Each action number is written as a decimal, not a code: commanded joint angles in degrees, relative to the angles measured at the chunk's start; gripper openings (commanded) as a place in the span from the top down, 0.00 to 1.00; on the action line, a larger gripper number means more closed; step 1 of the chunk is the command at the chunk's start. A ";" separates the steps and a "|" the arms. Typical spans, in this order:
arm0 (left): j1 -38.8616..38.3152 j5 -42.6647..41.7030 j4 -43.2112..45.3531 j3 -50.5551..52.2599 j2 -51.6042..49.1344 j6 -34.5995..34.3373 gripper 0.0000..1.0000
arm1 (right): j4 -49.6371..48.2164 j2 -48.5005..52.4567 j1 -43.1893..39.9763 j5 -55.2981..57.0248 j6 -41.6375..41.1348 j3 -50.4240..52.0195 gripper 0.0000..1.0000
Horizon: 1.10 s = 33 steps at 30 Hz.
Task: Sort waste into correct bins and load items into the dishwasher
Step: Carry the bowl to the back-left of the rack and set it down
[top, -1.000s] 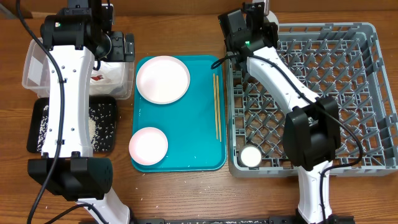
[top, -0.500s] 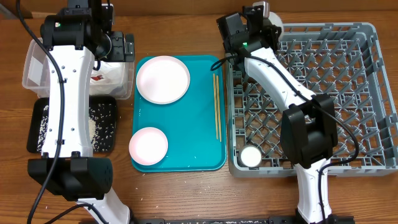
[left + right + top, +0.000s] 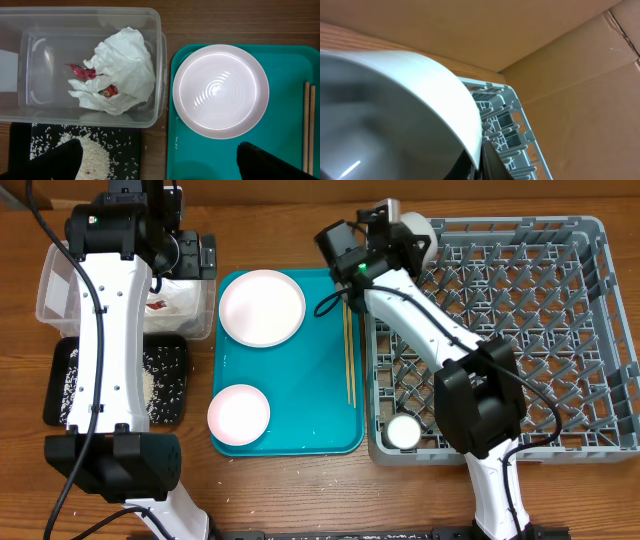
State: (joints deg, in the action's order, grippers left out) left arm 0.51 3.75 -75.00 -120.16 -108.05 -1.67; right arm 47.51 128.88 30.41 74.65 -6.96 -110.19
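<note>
**Bowl grabbed**

Far-left corner: napkin (image 3: 122, 70) and wrapper scrap (image 3: 80, 72) were seen in the clear tub (image 3: 162, 55), left gripper (image 3: 160, 164) spread open above. Rice (image 3: 160, 385) was scattered in the black tray (image 3: 48, 395). White plate (image 3: 262, 307), pink plate (image 3: 238, 414) and chopsticks (image 3: 349, 350) were spotted on the teal tray (image 3: 310, 380). White bowl (image 3: 417, 230) was clamped by the right gripper (image 3: 400, 238) at the far edge, by the dish rack (image 3: 560, 330).

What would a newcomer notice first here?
The teal tray mid-table, carrying a white plate, a pink plate and chopsticks. Next, the right gripper holding a white bowl at the grey dish rack's far left corner, and the crumpled napkin in the clear tub.
</note>
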 commanded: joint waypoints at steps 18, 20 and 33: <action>0.22 0.70 0.24 -0.98 0.79 -0.24 0.00 | 2.25 0.11 -2.19 0.15 -3.54 -0.39 0.96; 0.22 0.70 0.26 -0.96 0.79 -0.24 0.00 | 2.36 0.11 -2.38 -1.95 -3.56 -0.39 0.96; 0.15 0.72 0.24 -0.96 0.79 -0.24 0.00 | 7.37 0.11 1.68 -2.80 -3.52 -0.39 0.62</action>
State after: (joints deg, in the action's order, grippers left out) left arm 0.51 3.75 -75.00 -120.16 -108.05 -1.65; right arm 53.67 128.90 30.17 71.81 -9.67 -110.19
